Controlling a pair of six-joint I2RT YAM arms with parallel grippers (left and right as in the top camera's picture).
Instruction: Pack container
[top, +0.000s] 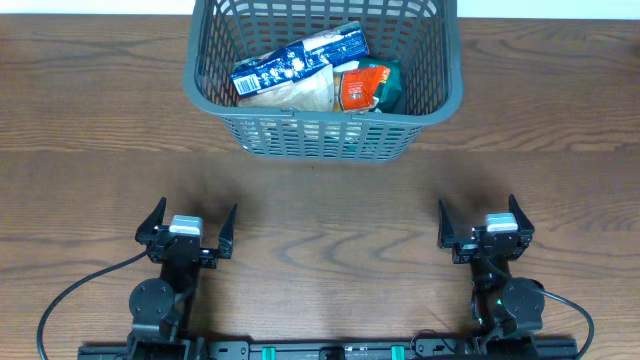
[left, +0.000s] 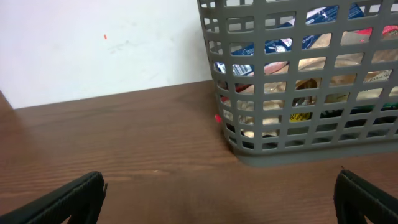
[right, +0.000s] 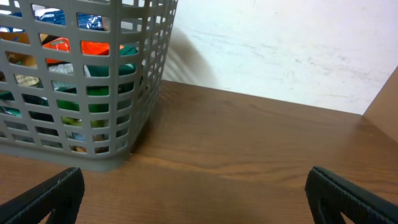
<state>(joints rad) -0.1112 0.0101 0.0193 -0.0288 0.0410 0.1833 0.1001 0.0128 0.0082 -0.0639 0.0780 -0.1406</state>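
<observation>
The container (top: 449, 97) is a large dark grey lattice basket at the back middle of the table. Inside lie a blue and white packet (top: 295, 65), a pale packet (top: 312, 95) and an orange and green packet (top: 365, 88). It also shows in the left wrist view (left: 249, 148) and in the right wrist view (right: 102, 160), with packets visible through the slots. My left gripper (top: 187, 224) is open and empty near the front left, far from the container. My right gripper (top: 478, 220) is open and empty near the front right.
The brown wooden table (top: 320, 200) lies between the grippers and the container. A white wall (left: 93, 43) rises behind the table's far edge. Black cables (top: 70, 290) run from the arm bases at the front edge.
</observation>
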